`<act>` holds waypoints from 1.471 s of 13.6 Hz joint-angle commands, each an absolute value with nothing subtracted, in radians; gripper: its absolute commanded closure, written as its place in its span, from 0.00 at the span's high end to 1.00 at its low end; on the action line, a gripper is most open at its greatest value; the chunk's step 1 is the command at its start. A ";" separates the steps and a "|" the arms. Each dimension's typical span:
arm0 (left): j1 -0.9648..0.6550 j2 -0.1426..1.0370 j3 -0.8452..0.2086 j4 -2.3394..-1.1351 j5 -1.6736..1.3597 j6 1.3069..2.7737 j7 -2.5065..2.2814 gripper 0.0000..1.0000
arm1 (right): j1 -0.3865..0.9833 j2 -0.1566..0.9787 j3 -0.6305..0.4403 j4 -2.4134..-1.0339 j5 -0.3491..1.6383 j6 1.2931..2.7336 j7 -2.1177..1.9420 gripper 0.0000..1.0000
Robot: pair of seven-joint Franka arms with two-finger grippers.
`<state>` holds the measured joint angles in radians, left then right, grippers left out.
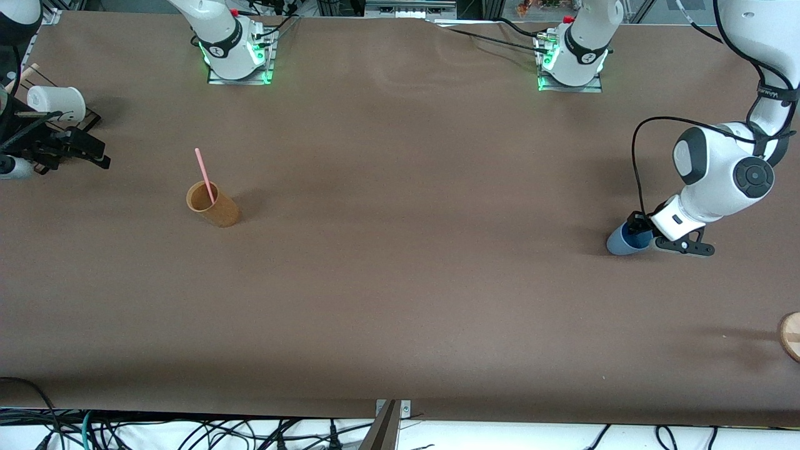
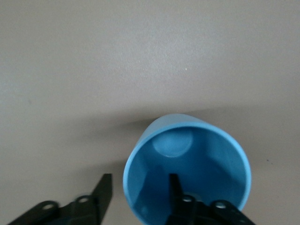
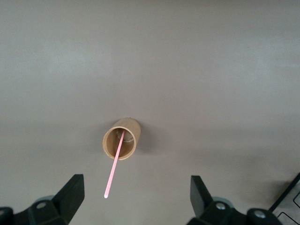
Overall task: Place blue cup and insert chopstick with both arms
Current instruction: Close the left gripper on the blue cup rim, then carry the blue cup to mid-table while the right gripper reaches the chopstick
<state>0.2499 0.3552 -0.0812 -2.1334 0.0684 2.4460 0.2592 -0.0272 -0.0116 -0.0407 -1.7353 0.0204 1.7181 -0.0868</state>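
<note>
The blue cup (image 1: 620,242) stands on the table at the left arm's end. My left gripper (image 1: 637,232) is low at its rim. In the left wrist view the cup (image 2: 187,154) shows its bright blue inside. My left gripper (image 2: 140,177) is open, with one finger inside the cup and one outside, a gap at the wall. The pink chopstick (image 1: 204,175) leans in an orange-brown cup (image 1: 213,205) toward the right arm's end. My right gripper (image 1: 100,153) is open and empty, apart from that cup. In the right wrist view (image 3: 136,178) it looks at the chopstick (image 3: 114,164).
A white cup (image 1: 56,103) lies on a black rack at the table edge at the right arm's end, beside my right gripper. A round wooden piece (image 1: 790,334) shows at the edge at the left arm's end, nearer to the front camera than the blue cup.
</note>
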 commanded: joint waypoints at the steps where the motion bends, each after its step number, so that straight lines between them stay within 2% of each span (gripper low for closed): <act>1: 0.244 0.310 -0.077 -2.152 0.022 2.410 0.259 0.00 | -0.025 -0.003 -0.046 -1.712 0.020 1.707 -0.097 1.00; 5: 0.236 0.311 -0.077 -2.071 -0.008 2.306 0.256 0.00 | -0.025 -0.003 -0.046 -1.712 0.020 1.707 -0.098 1.00; 8: 0.171 0.313 -0.078 -1.943 -0.009 2.167 0.217 0.00 | -0.026 -0.002 -0.046 -1.712 0.020 1.709 -0.100 1.00; 10: 0.063 0.321 -0.080 -1.853 -0.009 2.077 0.068 0.00 | -0.026 -0.002 -0.048 -1.712 0.009 1.717 -0.098 1.00; 13: -0.137 0.354 -0.087 -1.763 -0.014 2.031 -0.150 0.00 | -0.026 -0.002 -0.046 -1.712 0.005 1.717 -0.097 1.00; 20: -0.553 0.621 -0.087 -1.424 -0.133 2.002 -0.613 0.00 | -0.026 -0.002 -0.046 -1.712 0.009 1.709 -0.089 1.00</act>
